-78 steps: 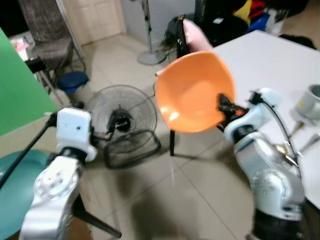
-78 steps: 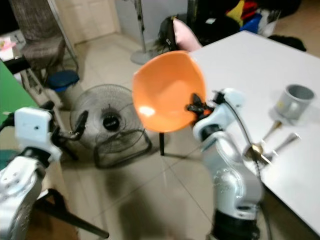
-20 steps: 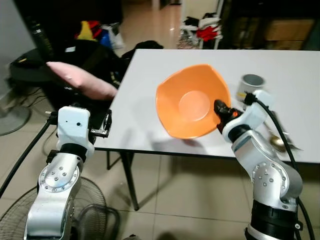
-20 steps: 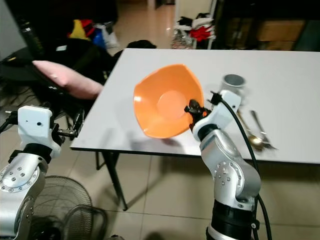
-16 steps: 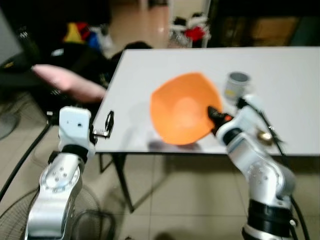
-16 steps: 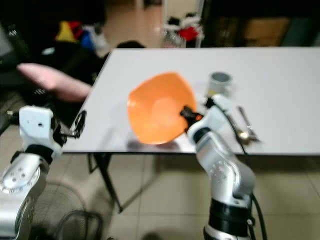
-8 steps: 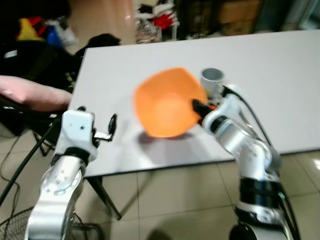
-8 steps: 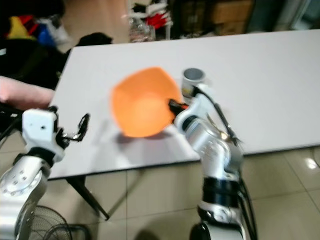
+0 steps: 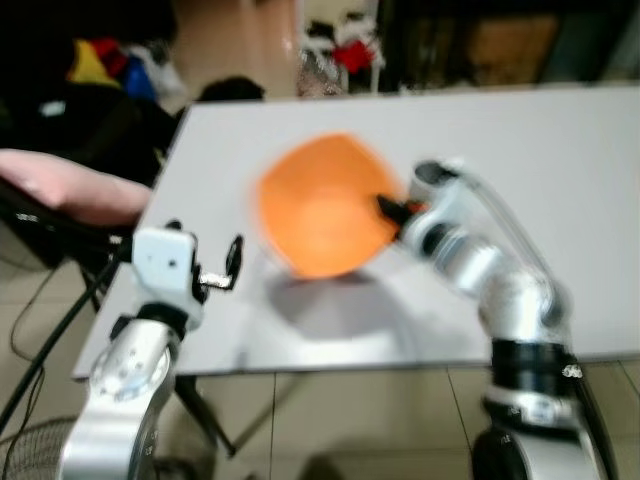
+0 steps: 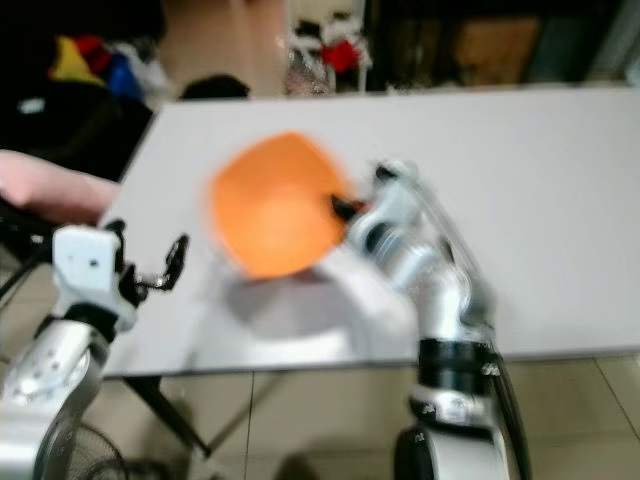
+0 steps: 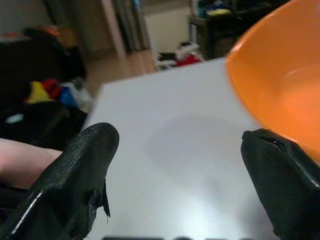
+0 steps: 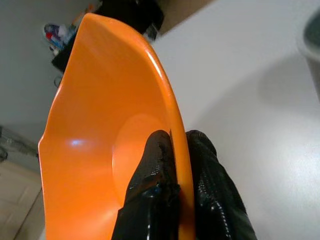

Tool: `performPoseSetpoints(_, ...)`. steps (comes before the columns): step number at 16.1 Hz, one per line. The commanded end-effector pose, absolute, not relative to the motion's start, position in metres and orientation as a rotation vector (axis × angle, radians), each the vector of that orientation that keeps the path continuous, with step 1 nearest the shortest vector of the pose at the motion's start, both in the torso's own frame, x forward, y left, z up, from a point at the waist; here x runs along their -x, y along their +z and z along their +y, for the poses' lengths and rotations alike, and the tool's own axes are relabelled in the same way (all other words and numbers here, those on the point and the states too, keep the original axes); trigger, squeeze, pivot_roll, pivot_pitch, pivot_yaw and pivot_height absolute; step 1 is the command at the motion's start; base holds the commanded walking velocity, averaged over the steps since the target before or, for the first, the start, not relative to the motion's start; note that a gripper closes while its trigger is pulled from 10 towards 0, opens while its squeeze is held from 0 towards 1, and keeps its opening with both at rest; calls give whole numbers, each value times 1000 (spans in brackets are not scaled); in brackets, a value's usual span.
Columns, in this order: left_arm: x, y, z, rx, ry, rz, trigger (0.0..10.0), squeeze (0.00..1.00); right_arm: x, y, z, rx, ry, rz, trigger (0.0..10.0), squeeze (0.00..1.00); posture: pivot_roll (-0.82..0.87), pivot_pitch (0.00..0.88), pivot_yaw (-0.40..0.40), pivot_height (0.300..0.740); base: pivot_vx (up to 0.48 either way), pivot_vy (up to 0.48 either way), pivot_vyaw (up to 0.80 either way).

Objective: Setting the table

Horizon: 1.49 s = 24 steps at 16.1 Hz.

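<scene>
Orange bowl pinched at its rim by right claw above white tabletop (left claw spread wide, holding nothing).

The right pincer holds an orange bowl (blurred) above the white table.

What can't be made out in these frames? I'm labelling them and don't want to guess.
- Head views: motion blur; the grey mug behind the right gripper is a smear.
- Table under the orange bowl: hidden by the bowl; whether it touches can't be told.
- Right wrist view: the mug is cut off by the edge.
- Left wrist view: the bowl is cut off, beyond the open left gripper.
</scene>
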<state>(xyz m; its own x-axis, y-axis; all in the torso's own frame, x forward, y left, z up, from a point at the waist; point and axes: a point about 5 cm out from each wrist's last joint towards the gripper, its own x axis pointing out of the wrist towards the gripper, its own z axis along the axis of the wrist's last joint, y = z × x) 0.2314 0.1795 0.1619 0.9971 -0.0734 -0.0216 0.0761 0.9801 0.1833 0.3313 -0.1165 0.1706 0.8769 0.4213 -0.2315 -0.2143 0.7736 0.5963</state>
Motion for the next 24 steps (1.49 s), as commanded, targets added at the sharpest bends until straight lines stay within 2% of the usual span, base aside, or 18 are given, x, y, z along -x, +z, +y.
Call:
performPoseSetpoints(1, -231, 164, 185, -203, -53, 13, 10000, 0, -331, 182, -95, -602, 446, 348, 10000, 0, -94, 0, 43, 740, 311, 0, 0)
performPoseSetpoints(11, -228, 164, 189, -205, -41, 18, 10000, 0, -332, 176, -90, -576, 486, 389, 10000, 0, -83, 0, 39, 740, 312, 0, -109)
performPoseSetpoints(15, -227, 165, 190, -200, -48, 18, 10000, 0, -340, 158, -89, -598, 448, 484, 10000, 0, -75, 0, 36, 740, 301, 0, 0)
performPoseSetpoints(20, -213, 164, 179, -163, -241, 53, 10000, 0, -355, 143, -75, -671, 430, 591, 10000, 0, -60, 0, 31, 740, 0, 0, 0)
performPoseSetpoints(24, -206, 162, 174, -155, -311, 79, 10000, 0, -365, 144, -64, -692, 416, 601, 10000, 0, -53, 0, 27, 740, 0, 0, 0)
